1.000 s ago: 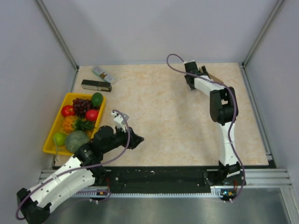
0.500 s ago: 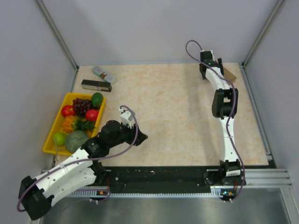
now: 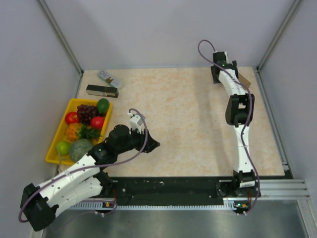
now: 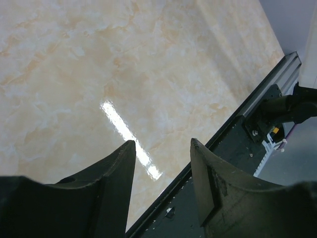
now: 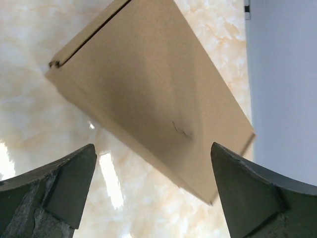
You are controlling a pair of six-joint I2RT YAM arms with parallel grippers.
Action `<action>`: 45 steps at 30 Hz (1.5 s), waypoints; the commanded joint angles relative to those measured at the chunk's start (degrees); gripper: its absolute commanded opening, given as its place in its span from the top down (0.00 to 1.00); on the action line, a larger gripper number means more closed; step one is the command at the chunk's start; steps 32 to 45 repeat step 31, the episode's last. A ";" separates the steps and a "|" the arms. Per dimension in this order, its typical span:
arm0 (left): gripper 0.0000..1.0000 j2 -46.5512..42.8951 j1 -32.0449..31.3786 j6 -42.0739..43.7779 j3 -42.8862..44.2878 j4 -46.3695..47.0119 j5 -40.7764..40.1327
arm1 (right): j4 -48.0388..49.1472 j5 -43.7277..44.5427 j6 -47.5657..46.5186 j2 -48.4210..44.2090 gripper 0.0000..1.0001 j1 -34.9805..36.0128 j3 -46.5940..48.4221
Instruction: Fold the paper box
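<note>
The paper box is a closed, flat brown carton lying on the table in the far right corner, close to the wall. In the top view only a brown corner of the paper box shows beside the right arm. My right gripper is open wide and empty, hovering over the carton's near edge; in the top view my right gripper is at the far right. My left gripper is open and empty over bare table near the front rail; the left wrist view shows the left gripper with nothing between its fingers.
A yellow tray of fruit stands at the left edge. A slim black box and a small white packet lie at the far left. A black rail runs along the table's front. Walls enclose the back and sides.
My right gripper has swung to the right toward the far right corner and stretched out over the carton. My left gripper has edged forward and to the right.
</note>
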 commanded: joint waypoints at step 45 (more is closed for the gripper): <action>0.44 -19.58 0.18 -5.53 16.61 -13.41 -11.48 | -9.64 -28.88 29.68 -142.98 0.01 17.22 -78.97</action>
